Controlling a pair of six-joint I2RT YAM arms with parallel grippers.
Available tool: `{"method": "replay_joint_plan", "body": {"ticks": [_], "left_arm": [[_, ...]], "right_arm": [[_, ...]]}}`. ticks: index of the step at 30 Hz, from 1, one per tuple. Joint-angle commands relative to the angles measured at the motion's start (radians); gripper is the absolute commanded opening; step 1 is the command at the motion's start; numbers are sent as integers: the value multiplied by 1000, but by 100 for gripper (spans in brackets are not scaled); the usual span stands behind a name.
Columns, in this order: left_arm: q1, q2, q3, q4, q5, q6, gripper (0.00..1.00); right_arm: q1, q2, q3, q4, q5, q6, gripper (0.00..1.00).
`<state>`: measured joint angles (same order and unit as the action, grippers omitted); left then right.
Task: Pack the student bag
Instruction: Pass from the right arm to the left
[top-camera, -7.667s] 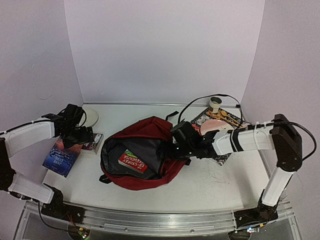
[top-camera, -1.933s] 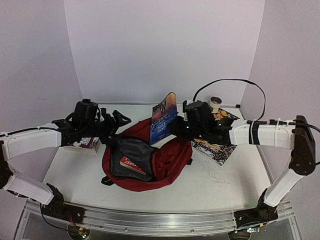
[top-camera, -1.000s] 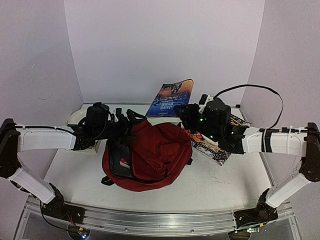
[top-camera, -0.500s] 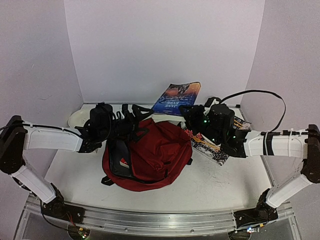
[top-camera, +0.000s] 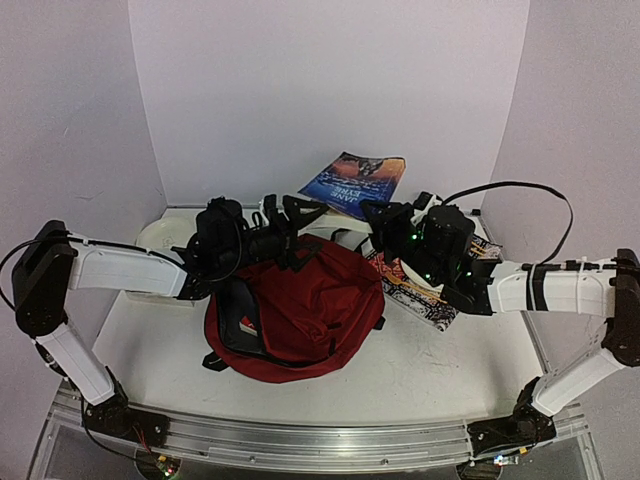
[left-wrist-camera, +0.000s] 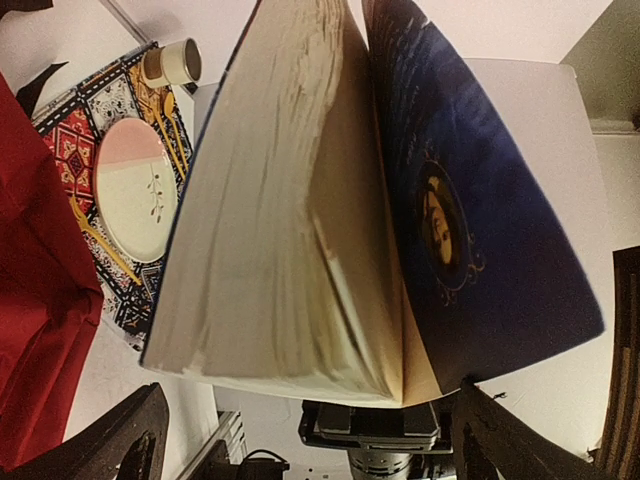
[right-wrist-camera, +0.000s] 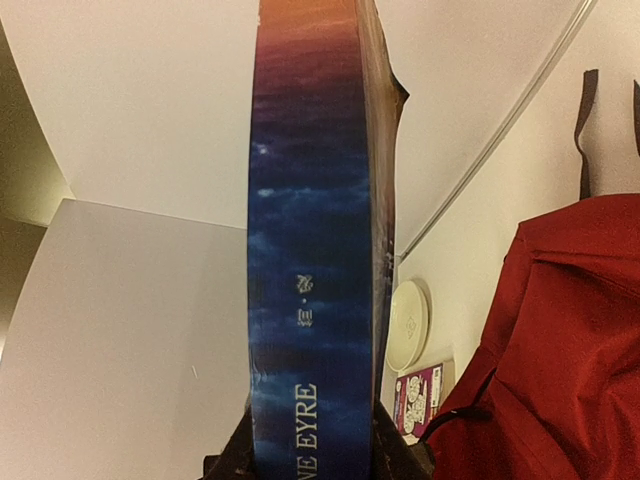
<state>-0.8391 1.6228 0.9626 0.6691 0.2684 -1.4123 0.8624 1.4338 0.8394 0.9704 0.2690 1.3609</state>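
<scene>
The student bag (top-camera: 310, 310) is dark red and lies mid-table, its grey-lined opening facing left. My right gripper (top-camera: 380, 212) is shut on a blue "Jane Eyre" book (top-camera: 355, 180) and holds it in the air above the bag's far edge. In the right wrist view the book's spine (right-wrist-camera: 310, 300) stands between my gripper's fingers (right-wrist-camera: 310, 445), with the bag (right-wrist-camera: 560, 330) to the right. My left gripper (top-camera: 290, 212) is open just left of the book. In the left wrist view its fingers (left-wrist-camera: 320, 440) are spread wide below the book's page edge (left-wrist-camera: 290, 220).
A patterned mat (top-camera: 440, 300) with a plate (left-wrist-camera: 135, 190) and a small cup (left-wrist-camera: 172, 62) lies right of the bag. A white dish (right-wrist-camera: 408, 325) and a purple box (right-wrist-camera: 420, 395) sit at the far left. A red-labelled item (top-camera: 243, 322) shows inside the bag.
My right gripper has raised the book higher and turned it flatter above the bag. My left arm has reached right over the bag toward the book. The bag's opening has folded narrower.
</scene>
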Motion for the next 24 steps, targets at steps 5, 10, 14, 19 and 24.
{"method": "replay_joint_plan", "body": {"ticks": [5,10,14,19,24], "left_arm": [[-24,37,73,140,16,-9,100],[-53,28,51,158,3,23,100],[-67,23,20,187,-18,22,100],[-70,35,14,198,-56,1,100],[-70,77,22,200,-77,-65,100]], "right_arm": [[-1,-101,2,268,18,-6,0],[-2,-126,-29,267,53,3,0],[-1,-141,-39,264,66,1,0],[-2,-135,-27,261,42,2,0],[-2,-133,-22,262,23,12,0]]}}
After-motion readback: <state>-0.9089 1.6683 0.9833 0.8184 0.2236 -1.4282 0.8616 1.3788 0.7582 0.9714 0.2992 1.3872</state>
